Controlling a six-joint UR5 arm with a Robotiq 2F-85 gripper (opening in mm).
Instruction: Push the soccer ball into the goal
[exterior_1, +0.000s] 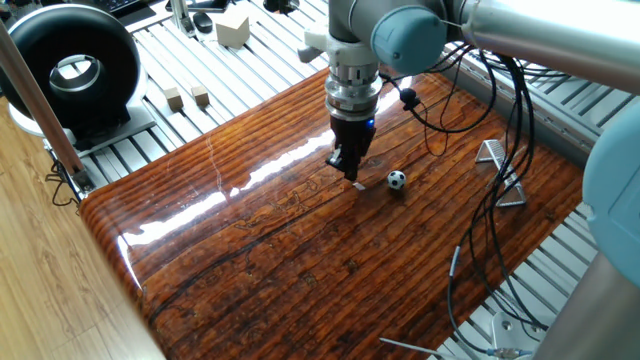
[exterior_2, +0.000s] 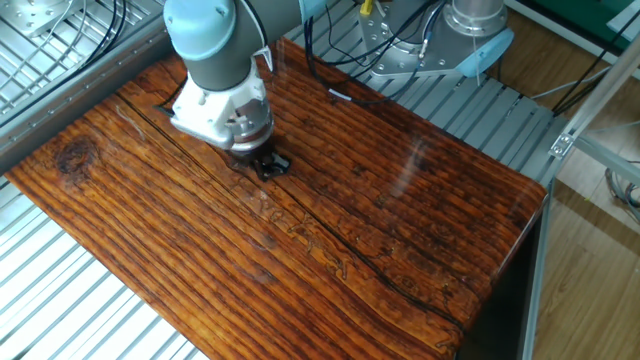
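Note:
The tiny black-and-white soccer ball (exterior_1: 397, 180) rests on the dark wooden tabletop (exterior_1: 260, 250). The silver-grey goal frame (exterior_1: 500, 172) stands at the table's right edge, to the right of the ball and apart from it. My gripper (exterior_1: 352, 177) points straight down, its tips just above the wood, a short way left of the ball and not touching it. The fingers look closed together with nothing between them. In the other fixed view the gripper (exterior_2: 268, 166) shows under the arm's wrist; the ball and the goal are hidden there.
A big black ring-shaped device (exterior_1: 70, 68) stands at the back left. Small tan wooden cubes (exterior_1: 186, 97) and a larger pale block (exterior_1: 232, 29) lie on the slatted metal surface behind the table. Black cables (exterior_1: 500, 200) hang over the goal side.

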